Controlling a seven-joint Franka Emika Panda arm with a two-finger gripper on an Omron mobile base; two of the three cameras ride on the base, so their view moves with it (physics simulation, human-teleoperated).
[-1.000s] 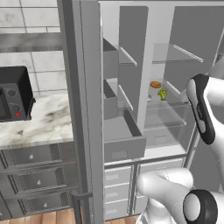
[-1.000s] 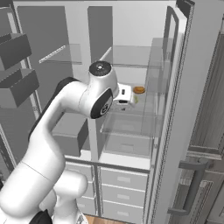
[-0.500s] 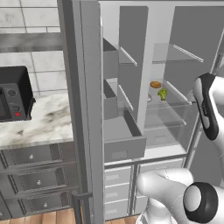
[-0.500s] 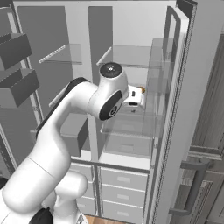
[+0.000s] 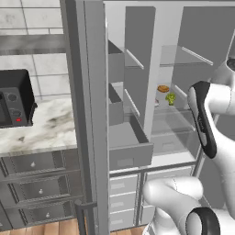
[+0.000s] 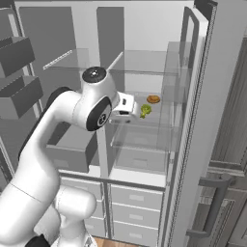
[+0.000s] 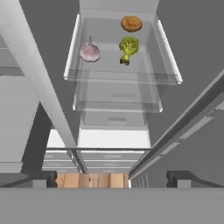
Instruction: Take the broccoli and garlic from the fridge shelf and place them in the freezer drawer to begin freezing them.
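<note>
Broccoli (image 7: pixel 128 48): small bright green floret w/ pale stalk, lying on the fridge shelf (image 7: pixel 113 75), stalk end toward shelf front in hand view. Garlic (image 7: pixel 90 52): off-white/pinkish bulb, pointed tip up, same shelf, near broccoli but apart, not touching. Shelf: see-through glass plate, pale grey rim, level. Freezer drawer (image 5: pixel 131 149): wide grey box, tall sides, recessed slot in front panel, pulled out, lower than shelf, in the other compartment.
</note>
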